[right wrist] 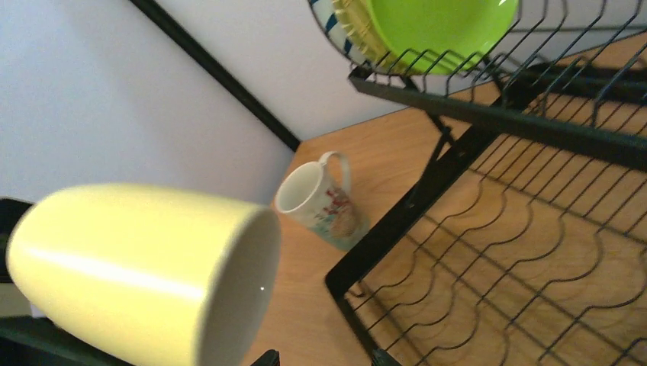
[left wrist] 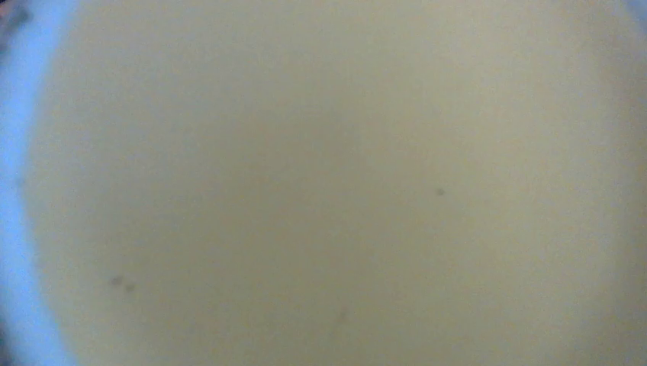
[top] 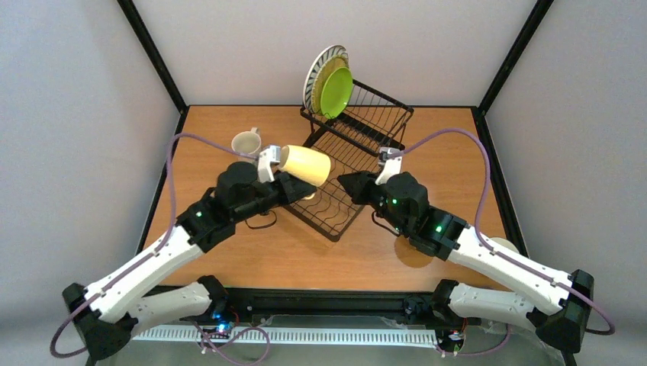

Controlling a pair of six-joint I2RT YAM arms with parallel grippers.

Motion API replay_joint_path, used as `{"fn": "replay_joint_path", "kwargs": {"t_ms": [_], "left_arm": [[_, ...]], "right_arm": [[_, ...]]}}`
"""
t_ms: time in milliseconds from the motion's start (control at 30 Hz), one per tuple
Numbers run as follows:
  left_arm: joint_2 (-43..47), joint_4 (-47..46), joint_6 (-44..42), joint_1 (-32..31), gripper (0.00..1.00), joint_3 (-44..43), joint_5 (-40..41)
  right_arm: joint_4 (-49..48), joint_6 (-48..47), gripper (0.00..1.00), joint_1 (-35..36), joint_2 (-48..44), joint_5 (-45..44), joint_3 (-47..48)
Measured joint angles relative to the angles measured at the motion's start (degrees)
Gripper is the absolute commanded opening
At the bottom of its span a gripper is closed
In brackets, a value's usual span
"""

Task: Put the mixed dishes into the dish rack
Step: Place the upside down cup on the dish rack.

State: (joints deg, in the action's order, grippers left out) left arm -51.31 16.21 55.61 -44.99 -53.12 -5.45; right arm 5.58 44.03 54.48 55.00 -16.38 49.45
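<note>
Yellow mug [top: 307, 164]: tipped on its side, up over rack [top: 358, 130]
Left gripper [top: 276, 166]: grips the mug
Right gripper [right wrist: 322, 358]: fingers spread apart

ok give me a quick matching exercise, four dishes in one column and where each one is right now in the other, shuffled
1. yellow mug
2. printed mug
3. lime-green plate
4. striped plate

a. rearmost plate standing in the dish rack
b. upright on the table, left of the rack
c. frontmost plate standing in the rack
d. held tipped sideways, off the table

Pairs: 1-d, 2-b, 3-c, 4-a
</note>
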Motion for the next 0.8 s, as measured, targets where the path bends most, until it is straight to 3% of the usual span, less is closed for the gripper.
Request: {"fn": "replay_joint_path", "kwargs": {"t_ms": [200,467,800], "left_arm": [[-8.9,7.8,-9.2,0.0,0.0,-3.4,3.8],[-17.6,11.3,-18.4,0.0,0.0,-6.3,9.3],[-32.4,11.0,-28.4,0.0,0.0,-11.4,13.6]], "right_arm": [[6.3,-6.6,0.7,-0.1,6.1,-6.9,6.6],[14.9,-12.2,0.71,-3.2,14.6,-11.8,12.4],[19.2,-12.2,0.71,-9.6,12.8,-15.6,11.0]]}}
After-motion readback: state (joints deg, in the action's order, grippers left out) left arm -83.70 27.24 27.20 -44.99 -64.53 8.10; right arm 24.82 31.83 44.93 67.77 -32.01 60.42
